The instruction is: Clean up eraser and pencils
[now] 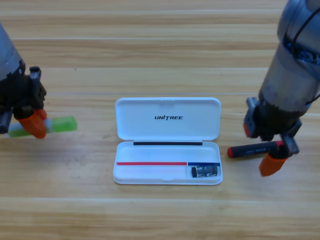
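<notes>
- Inside the open white plastic UNITREE case (167, 131), in its lower right compartment, the small dark rectangular eraser (206, 171) is lying.
- Left gripper (34, 121) is clamping the pale green-ended pencil (59, 125).
- Right gripper (276, 152) is open beside the black red-ended pencil (252, 149).

Eraser (206, 172) fills the case (167, 117) tray's right corner; its long slot lies open

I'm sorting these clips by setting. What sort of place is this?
Likely a robot test bench: a bare wooden table, a white case lying open with an eraser inside, and a left gripper and right gripper each at a pencil.
</notes>
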